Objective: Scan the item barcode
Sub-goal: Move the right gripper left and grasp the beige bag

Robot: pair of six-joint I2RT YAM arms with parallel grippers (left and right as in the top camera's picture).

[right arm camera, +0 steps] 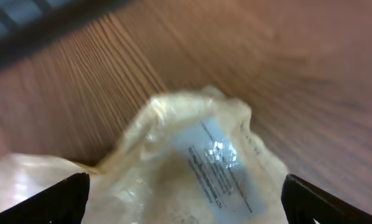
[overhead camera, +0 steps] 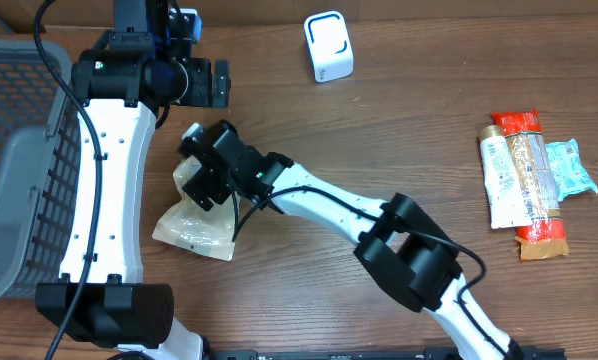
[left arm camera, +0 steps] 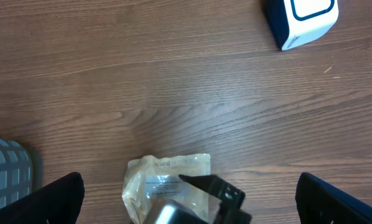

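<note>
A: Where is the clear pouch [overhead camera: 194,228] lying?
B: It is lying label-up on the worktop [overhead camera: 399,130] near the grey basket [overhead camera: 19,150] (its print is too blurred to read). The right arm's jaws are standing wide apart at its far end, gripping nothing.
A: And the left jaws?
B: Also hanging spread and empty; the white scanner [overhead camera: 328,46] is sitting well apart from the pouch.

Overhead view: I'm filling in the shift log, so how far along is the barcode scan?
Done: nothing visibly scanned. In hand: right gripper hovers over the bag, fingers apart, not gripping it. Left: lift the bag, show its label to the scanner; packets on the right lie untouched.
</note>
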